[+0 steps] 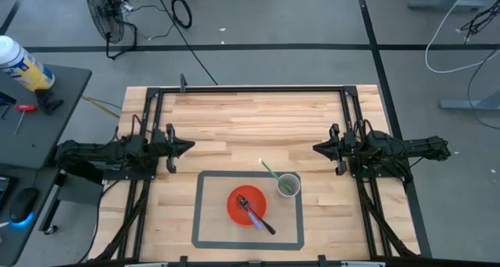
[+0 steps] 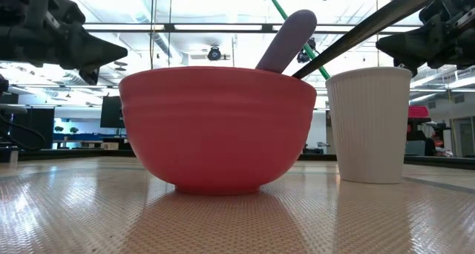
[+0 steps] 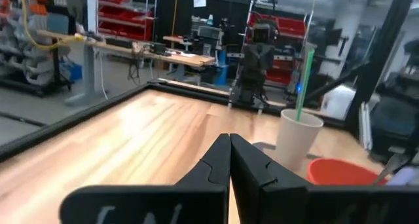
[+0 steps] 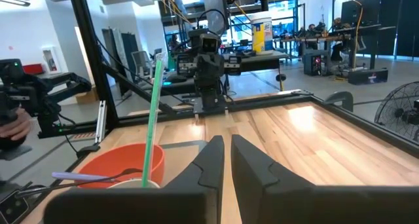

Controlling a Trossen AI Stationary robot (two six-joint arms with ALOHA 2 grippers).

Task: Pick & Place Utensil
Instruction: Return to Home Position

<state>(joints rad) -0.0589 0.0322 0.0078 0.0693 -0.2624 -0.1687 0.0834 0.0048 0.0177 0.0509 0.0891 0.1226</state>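
A red bowl (image 1: 247,205) (image 2: 223,128) stands on a grey-bordered mat (image 1: 205,212). A purple utensil (image 2: 286,42) and a dark-handled utensil (image 1: 262,220) (image 2: 364,31) lie in it, leaning on its rim. Beside it stands a white ribbed cup (image 1: 288,184) (image 2: 369,124) (image 3: 298,139) with a green stick-like utensil (image 1: 268,170) (image 3: 304,80) (image 4: 154,112) leaning out. My left gripper (image 1: 187,147) (image 3: 230,137) hovers shut at the table's left, far from the bowl. My right gripper (image 1: 316,148) (image 4: 224,140) hovers shut at the right, beyond the cup.
A black frame (image 1: 250,89) runs round the wooden table top (image 1: 250,122). Bare wood lies between the two grippers and toward the far edge. Off the table to the left, a side table holds a white-lidded tub (image 1: 23,64). A fan (image 1: 105,17) stands on the floor.
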